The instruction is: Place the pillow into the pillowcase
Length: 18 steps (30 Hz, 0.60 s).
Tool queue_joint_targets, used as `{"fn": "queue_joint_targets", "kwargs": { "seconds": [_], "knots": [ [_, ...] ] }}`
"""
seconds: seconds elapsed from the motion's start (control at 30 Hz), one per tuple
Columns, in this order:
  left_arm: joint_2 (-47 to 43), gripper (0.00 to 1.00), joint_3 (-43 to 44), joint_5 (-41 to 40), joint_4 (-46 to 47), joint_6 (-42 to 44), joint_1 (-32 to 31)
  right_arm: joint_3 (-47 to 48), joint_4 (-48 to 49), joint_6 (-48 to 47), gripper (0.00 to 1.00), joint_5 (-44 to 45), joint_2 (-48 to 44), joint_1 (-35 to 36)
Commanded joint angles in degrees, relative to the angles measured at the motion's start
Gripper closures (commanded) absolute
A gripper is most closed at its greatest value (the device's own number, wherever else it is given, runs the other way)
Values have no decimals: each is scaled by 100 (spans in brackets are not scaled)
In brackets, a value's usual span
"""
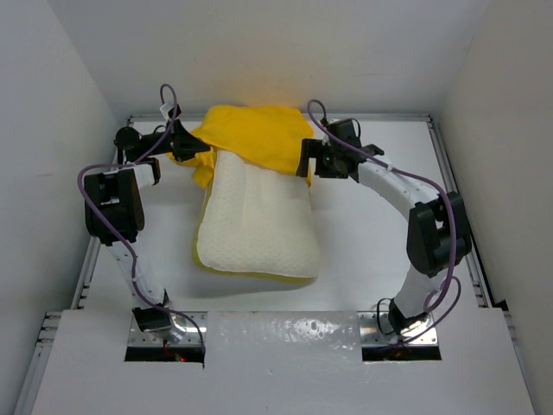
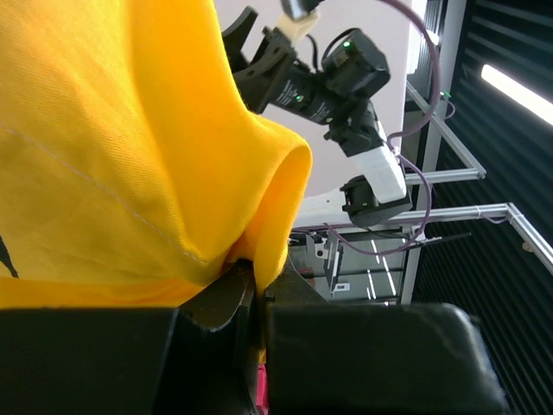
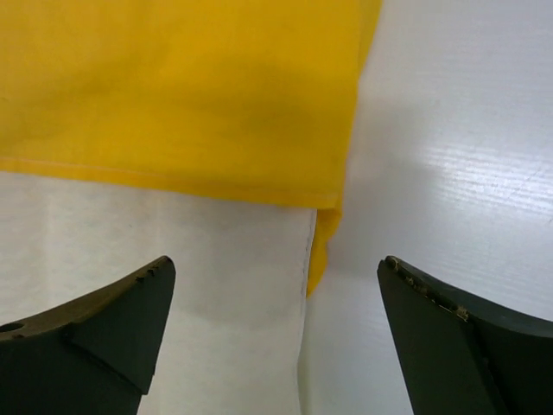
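Left claw, top view: left gripper (image 1: 190, 145) pressed together on the left edge of the pillowcase (image 1: 255, 130), at the far end of the table (image 1: 371, 251).
Right claw, top view: right gripper (image 1: 304, 158) at the pillowcase's right edge, where it meets the pillow (image 1: 259, 220).
Pillow, top view: far end under the pillowcase, the rest bare, lying lengthwise toward the bases.
Left wrist view: jaws pinching a raised fold of the pillowcase; right arm (image 2: 341, 82) beyond it.
Right wrist view: fingers spread wide, holding nothing; between them the pillow's white surface, pillowcase hem across it, bare table to the right.

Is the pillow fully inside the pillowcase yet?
No, only partly: the pillowcase covers the far end; most of the pillow lies bare.
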Motion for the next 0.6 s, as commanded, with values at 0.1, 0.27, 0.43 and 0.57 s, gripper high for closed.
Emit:
{"fn": "queue_joint_targets", "kwargs": {
  "seconds": [0.1,0.27,0.43,0.57],
  "knots": [
    [10,100,142,608,3389,8,-15,678,-363,-425,1,442,52,260],
    [150,87,317,608,3389,-9,-15,380,-136,-451,1,619,-149,279],
    [335,68,406,608,3389,-1,-15,-146,49,-469,1,776,-509,287],
    [397,32,406,616,3389,52,29,-911,794,-732,1,1224,-1150,156]
  ]
}}
